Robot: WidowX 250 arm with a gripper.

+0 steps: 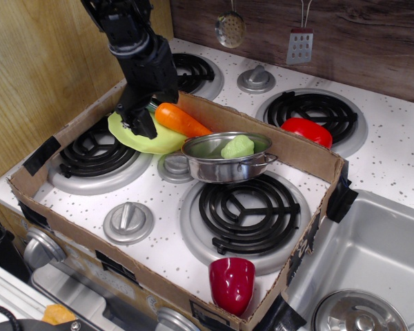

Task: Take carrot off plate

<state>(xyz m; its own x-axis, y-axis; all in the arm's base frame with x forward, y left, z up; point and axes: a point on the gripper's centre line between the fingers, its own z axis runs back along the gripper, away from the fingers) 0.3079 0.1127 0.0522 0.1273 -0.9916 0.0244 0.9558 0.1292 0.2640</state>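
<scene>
The carrot lies across the plate, stem end beside the gripper, whose jaws are wide open.

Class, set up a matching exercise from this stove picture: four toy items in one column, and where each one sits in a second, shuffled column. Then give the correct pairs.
Items:
1. carrot
2. lumpy light-green toy
3. dark red cup
4. red pepper-like toy

Places:
A. on the back right burner, outside the cardboard box
B. lying on the lime-green plate
C. inside the silver pot
D. at the front edge of the box, near its corner

Pairs: 1-B, 2-C, 3-D, 4-A
</scene>
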